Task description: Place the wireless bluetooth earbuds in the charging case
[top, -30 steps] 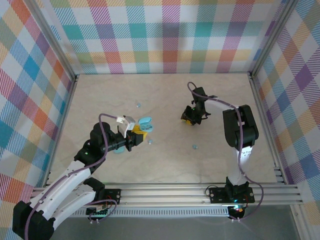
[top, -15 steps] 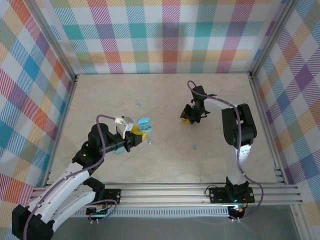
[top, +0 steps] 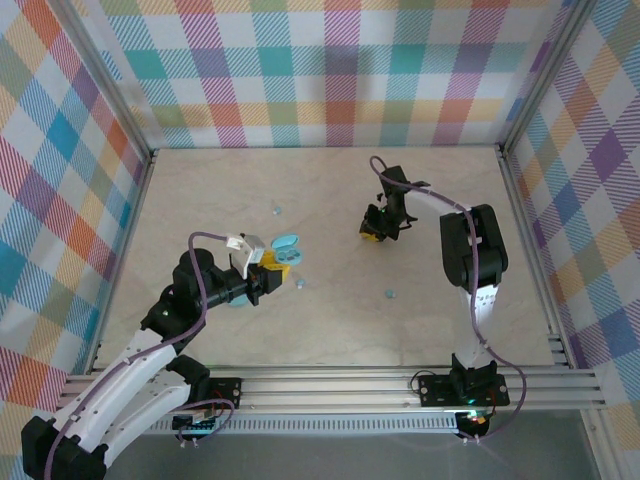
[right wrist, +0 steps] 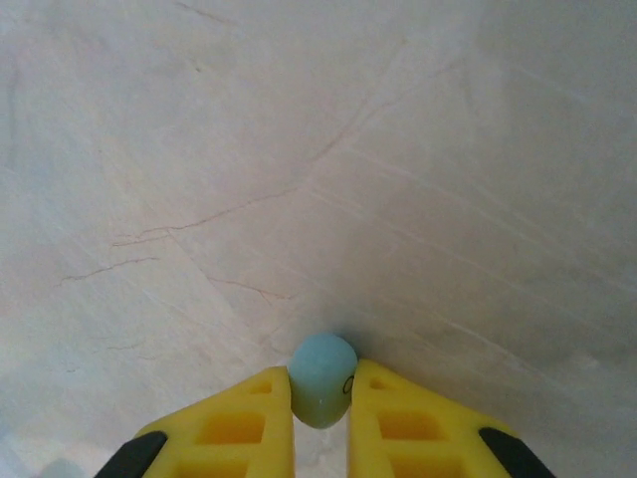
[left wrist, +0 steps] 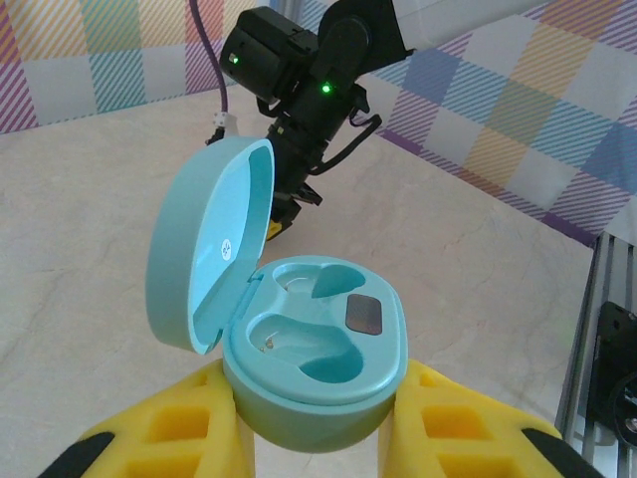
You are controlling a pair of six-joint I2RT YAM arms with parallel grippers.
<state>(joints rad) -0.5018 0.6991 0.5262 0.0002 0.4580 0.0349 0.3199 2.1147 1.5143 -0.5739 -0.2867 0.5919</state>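
The left gripper (left wrist: 318, 430) is clenched on the charging case (left wrist: 320, 351), its yellow, ribbed foam-like fingers (left wrist: 174, 430) pressing the case's rounded base from both sides. The case is a smooth, glossy pale-turquoise clamshell. Its domed lid stands hinged up on the left, with a small emblem on its inner face. The base shows two curved, kidney-shaped wells, both empty, and a small dark rectangular patch beside them. In the top view this gripper (top: 270, 268) and the case (top: 285, 245) sit left of the tabletop's middle, nearer the near edge than the far one.

The right gripper (right wrist: 320, 398) is still partly open around one earbud (right wrist: 321, 366), a tiny, matte, pale blue-grey rounded bead between two yellow fingertips (right wrist: 264, 398), low over the tabletop. From above, this gripper (top: 372, 232) hangs right of centre, toward the far edge, well apart from the case.

Three more earbuds lie loose on the tabletop (top: 330, 335). One (top: 277, 210) is left of centre toward the far edge, one (top: 299, 284) just beside the left gripper, and one (top: 390, 294) right of centre toward the near edge.

The tabletop is a pale, stone-like surface crossed by fine hairline veins. Plaid fabric walls (top: 340, 70) in pastel checks enclose it.
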